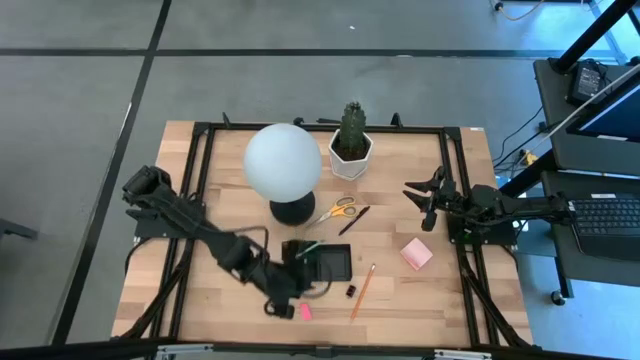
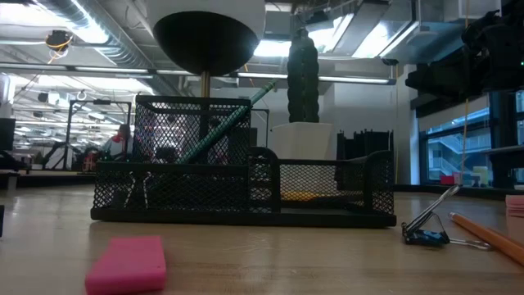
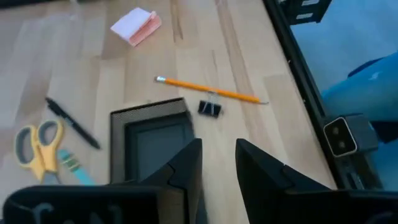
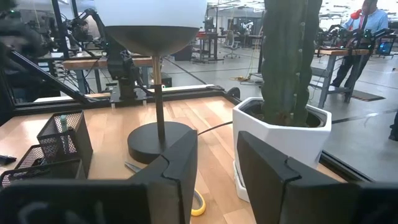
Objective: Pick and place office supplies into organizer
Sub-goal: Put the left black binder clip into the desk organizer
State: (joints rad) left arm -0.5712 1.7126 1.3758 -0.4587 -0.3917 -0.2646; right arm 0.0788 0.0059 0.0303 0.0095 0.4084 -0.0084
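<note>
Left gripper (image 3: 217, 165): held high over the organizer's (image 1: 335, 263) near left corner; fingers slightly parted, nothing pinched.
Right gripper (image 4: 214, 168): parked at the right edge, fingers apart, empty.
Organizer: sits near centre; a green pencil (image 2: 225, 123) leans in its tall cup.
Eraser (image 1: 306, 312): lies nearest the front edge.
Clip (image 1: 351, 291): lies right of the organizer, beside an orange pencil (image 1: 362, 289).
Sticky pad (image 1: 416, 254): lies farther right.
Scissors (image 1: 336, 210), pen (image 1: 354, 220): lie by the lamp (image 1: 283, 165).

Black mesh organizer (image 1: 328, 262), green pencil (image 1: 308, 247) inside

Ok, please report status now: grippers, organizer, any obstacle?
Left gripper open, empty, over organizer. Right gripper open, waiting near cactus. Nothing blocking.
</note>
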